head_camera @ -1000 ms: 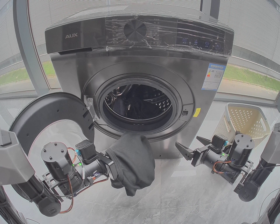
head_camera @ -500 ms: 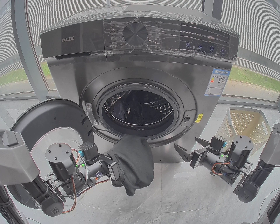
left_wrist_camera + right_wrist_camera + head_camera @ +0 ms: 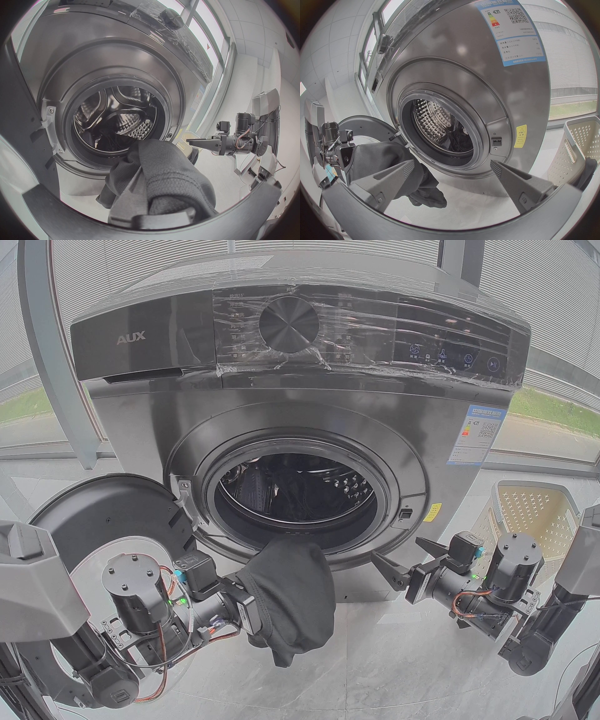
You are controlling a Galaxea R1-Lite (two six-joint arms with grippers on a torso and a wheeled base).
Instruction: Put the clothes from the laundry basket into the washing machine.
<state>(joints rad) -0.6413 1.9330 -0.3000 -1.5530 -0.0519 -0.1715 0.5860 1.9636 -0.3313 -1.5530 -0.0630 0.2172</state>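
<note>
Drum mouth (image 3: 299, 496) stands open, with free room across its upper half. Dark clothes (image 3: 306, 490) lie low inside. The door (image 3: 106, 515) is swung wide left and walls off that side. A black garment (image 3: 294, 596) hangs before the lower rim, overlapping it in the head view. The right gripper (image 3: 395, 547), fingers spread, sits right of the mouth. Bare floor (image 3: 387, 652) lies between the two. The laundry basket (image 3: 531, 509) crowds the machine's right flank.

Left gripper (image 3: 267, 615) tight on black garment (image 3: 299, 593); right gripper (image 3: 395, 548) spread wide.
</note>
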